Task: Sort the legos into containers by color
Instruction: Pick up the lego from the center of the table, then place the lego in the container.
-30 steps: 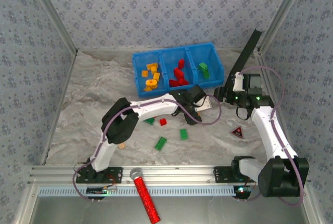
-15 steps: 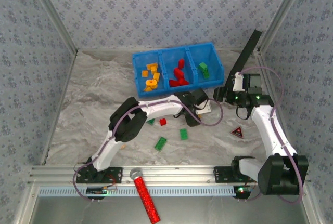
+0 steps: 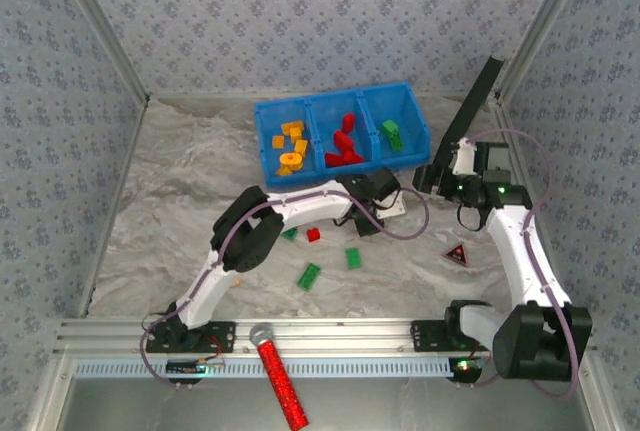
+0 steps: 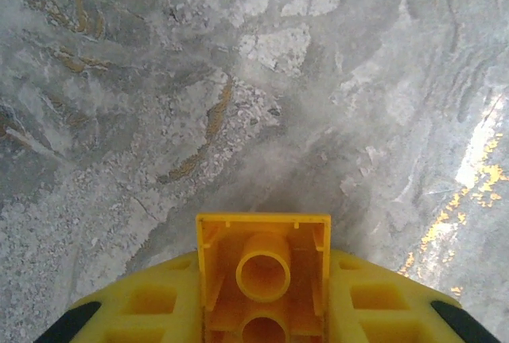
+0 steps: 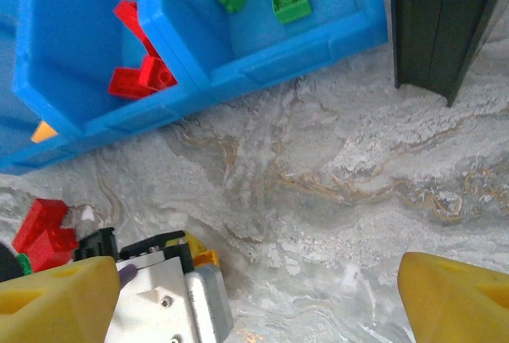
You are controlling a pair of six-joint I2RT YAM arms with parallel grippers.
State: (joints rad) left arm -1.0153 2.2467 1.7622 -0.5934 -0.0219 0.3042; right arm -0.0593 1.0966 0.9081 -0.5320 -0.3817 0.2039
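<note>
My left gripper (image 4: 263,273) is clamped on a yellow-orange brick (image 4: 263,239). In the left wrist view the brick sits between my two yellow fingers (image 4: 159,299), touching both. Its hollow underside faces the camera, showing thin square walls, one full round tube and the top of a second. Its colour nearly matches the fingers. Bare grey marbled table (image 4: 238,80) lies just beyond it.

My right gripper (image 5: 254,299) has its fingers spread wide with nothing between them. It hangs near the front right corner of the blue tray (image 3: 261,141).

I judge this to be the pick step: the brick is gripped but not yet carried. From above, the tray sits on the far side of the table, beyond my left wrist. Its left compartment holds the yellow-orange pieces (image 3: 291,146), the middle one the red pieces (image 3: 343,143) and the right one the green pieces (image 3: 392,134).

The next move calls for lifting the brick clear of the table. It then has to pass over the tray's front wall and be let go above the left compartment.

Loose on the table nearer my base lie three green bricks (image 3: 309,275) and one small red brick (image 3: 313,235), not yet sorted.
</note>
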